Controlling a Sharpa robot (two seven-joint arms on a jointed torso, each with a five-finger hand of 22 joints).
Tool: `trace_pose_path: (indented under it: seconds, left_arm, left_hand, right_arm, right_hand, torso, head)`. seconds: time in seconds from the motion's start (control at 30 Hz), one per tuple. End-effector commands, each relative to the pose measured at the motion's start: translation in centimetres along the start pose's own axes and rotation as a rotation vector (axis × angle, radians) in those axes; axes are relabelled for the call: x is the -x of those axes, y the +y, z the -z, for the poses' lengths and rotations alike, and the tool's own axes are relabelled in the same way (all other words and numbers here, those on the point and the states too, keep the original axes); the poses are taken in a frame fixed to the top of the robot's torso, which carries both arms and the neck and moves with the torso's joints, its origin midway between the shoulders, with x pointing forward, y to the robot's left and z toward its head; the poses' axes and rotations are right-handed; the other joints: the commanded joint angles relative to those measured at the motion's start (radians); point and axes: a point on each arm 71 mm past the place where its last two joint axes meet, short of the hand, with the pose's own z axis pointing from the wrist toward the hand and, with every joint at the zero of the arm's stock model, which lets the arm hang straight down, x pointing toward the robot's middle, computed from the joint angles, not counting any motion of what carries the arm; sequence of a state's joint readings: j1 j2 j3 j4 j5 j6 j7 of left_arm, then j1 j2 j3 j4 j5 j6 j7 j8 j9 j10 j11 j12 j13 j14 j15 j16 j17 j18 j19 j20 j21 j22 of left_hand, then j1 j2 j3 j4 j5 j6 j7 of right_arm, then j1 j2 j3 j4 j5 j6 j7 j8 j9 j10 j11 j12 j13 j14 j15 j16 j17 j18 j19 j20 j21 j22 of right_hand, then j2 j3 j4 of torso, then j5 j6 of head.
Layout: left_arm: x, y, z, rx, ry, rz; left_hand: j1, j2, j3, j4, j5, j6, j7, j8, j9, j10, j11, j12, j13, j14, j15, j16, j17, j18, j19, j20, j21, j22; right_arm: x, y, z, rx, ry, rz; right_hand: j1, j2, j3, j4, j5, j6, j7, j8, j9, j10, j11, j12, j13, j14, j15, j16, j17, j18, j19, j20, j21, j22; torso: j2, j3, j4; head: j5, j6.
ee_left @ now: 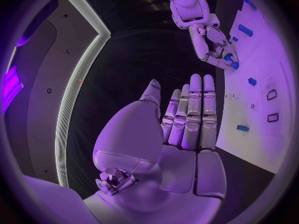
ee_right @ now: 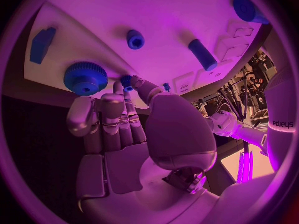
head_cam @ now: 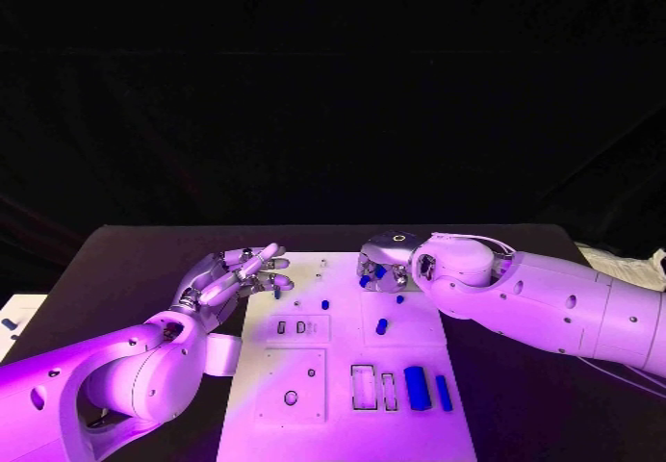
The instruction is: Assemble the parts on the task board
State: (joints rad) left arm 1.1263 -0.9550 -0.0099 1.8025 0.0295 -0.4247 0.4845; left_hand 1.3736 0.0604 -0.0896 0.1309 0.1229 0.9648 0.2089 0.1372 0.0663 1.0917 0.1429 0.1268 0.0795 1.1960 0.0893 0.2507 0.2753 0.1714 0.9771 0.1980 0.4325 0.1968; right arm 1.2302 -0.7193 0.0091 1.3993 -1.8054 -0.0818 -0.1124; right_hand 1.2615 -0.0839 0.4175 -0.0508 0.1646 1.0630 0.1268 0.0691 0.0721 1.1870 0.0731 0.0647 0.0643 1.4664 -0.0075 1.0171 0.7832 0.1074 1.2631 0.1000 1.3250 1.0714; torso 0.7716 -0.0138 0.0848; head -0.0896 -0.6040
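The white task board (head_cam: pixel 347 423) lies in the middle of the table, also visible in the left wrist view (ee_left: pixel 261 134) and the right wrist view (ee_right: pixel 168 15). My right hand (head_cam: pixel 386 265) is over the board's far edge and pinches a small blue gear (ee_right: pixel 126 79) between thumb and finger, right beside a blue gear (ee_right: pixel 85 77). My left hand (head_cam: pixel 236 274) hovers at the board's far left edge with its fingers (ee_left: pixel 193 109) stretched out straight, holding nothing. A blue cylinder (head_cam: pixel 382 326) lies mid-board. A thicker blue cylinder (head_cam: pixel 417 387) and a thin blue bar (head_cam: pixel 445 392) lie near the front right.
Small blue pieces (head_cam: pixel 325 304) (head_cam: pixel 399 299) stand on the board between the hands. Rectangular slots (head_cam: pixel 364 387) and round holes (head_cam: pixel 291 397) mark its front half. A blue ring (ee_right: pixel 135 39) and a blue block (ee_right: pixel 42 45) sit beyond the gear. Black table surrounds the board.
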Motion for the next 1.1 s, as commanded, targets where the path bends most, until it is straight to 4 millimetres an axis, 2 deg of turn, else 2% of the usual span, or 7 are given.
trace_pose_path:
  seconds: [0.03,0.3,0.37,0.47,0.6,1.1]
  left_arm:
    - [-0.1,-0.1,-0.1,-0.001,0.013,0.008]
    - [-0.1,-0.1,0.0,0.001,0.012,0.008]
    - [-0.1,-0.1,0.0,0.001,0.012,0.008]
    - [-0.1,-0.1,0.0,0.001,0.012,0.009]
    - [0.0,-0.1,0.0,0.002,0.01,0.01]
    - [0.0,-0.1,0.0,0.004,0.012,0.014]
  left_hand:
    - [0.005,0.004,0.0,-0.005,-0.001,0.002,0.005,-0.005,-0.001,0.003,0.007,-0.005,-0.001,0.002,0.0,-0.006,0.001,0.01,-0.002,0.0,-0.003,-0.001]
    - [0.005,0.004,0.0,-0.006,-0.001,0.001,0.005,-0.005,-0.002,0.002,0.007,-0.006,-0.001,0.002,0.0,-0.006,0.002,0.01,-0.002,0.0,-0.003,-0.001]
    - [0.006,0.005,0.0,-0.006,-0.001,0.001,0.005,-0.006,-0.001,0.002,0.007,-0.007,-0.001,0.002,0.0,-0.007,0.003,0.01,-0.002,0.0,-0.003,-0.001]
    - [0.006,0.006,0.0,-0.006,-0.001,0.001,0.005,-0.007,-0.002,0.002,0.008,-0.008,-0.001,0.003,0.0,-0.007,0.003,0.01,-0.002,0.0,-0.003,-0.001]
    - [0.006,0.006,0.001,-0.006,-0.001,0.001,0.005,-0.007,-0.002,0.002,0.008,-0.008,-0.001,0.003,0.0,-0.007,0.003,0.01,-0.002,0.0,-0.003,-0.001]
    - [0.006,0.007,0.0,-0.007,-0.001,-0.001,0.006,-0.009,-0.002,0.001,0.008,-0.01,-0.001,0.003,0.001,-0.008,0.005,0.01,-0.001,0.0,-0.003,-0.001]
  right_arm:
    - [0.0,0.1,-0.1,0.009,0.004,0.01]
    - [-0.3,0.1,-0.3,0.001,0.029,0.014]
    - [-0.3,0.1,-0.3,-0.001,0.037,0.018]
    - [-0.4,0.1,-0.4,-0.003,0.038,0.026]
    - [-0.2,0.1,-0.4,-0.002,0.009,0.028]
    - [1.5,1.0,-0.2,0.002,-0.196,0.0]
  right_hand:
    - [0.001,0.007,0.003,0.011,-0.005,0.012,-0.001,0.003,0.002,0.011,-0.002,0.0,0.001,0.026,-0.002,0.016,0.015,-0.013,0.012,-0.001,0.011,0.016]
    - [0.01,0.02,0.014,0.026,-0.011,0.037,-0.008,0.009,0.007,0.033,-0.008,0.002,0.002,0.025,-0.007,0.055,0.05,-0.018,0.026,-0.003,0.033,0.048]
    - [0.015,0.025,0.018,0.028,-0.013,0.047,-0.011,0.013,0.01,0.042,-0.011,0.003,0.003,0.024,-0.009,0.063,0.056,-0.019,0.029,-0.004,0.037,0.055]
    - [0.028,0.033,0.028,0.029,-0.038,0.066,-0.017,0.018,0.016,0.059,-0.015,0.003,0.004,0.023,-0.014,0.079,0.068,-0.021,0.034,-0.008,0.046,0.069]
    - [0.04,0.039,0.04,0.027,-0.048,0.072,-0.017,0.018,0.018,0.066,-0.018,0.001,0.004,0.021,-0.015,0.086,0.072,-0.022,0.037,-0.01,0.052,0.078]
    - [0.054,0.034,0.066,0.023,-0.063,0.066,-0.008,0.006,0.021,0.051,-0.012,-0.003,0.0,0.014,-0.011,0.096,0.072,-0.024,0.038,-0.008,0.06,0.088]
  torso:
    - [0.002,-0.0005,0.0025]
    - [0.004,-0.001,0.0058]
    - [0.004,-0.0009,0.0065]
    - [0.004,-0.0008,0.0067]
    - [0.004,-0.0013,0.0067]
    - [0.005,-0.0033,0.0111]
  head:
    - [-0.002,0.001]
    - [-0.002,-0.001]
    - [0.0,-0.005]
    - [0.001,-0.007]
    - [0.002,-0.007]
    - [0.004,0.005]
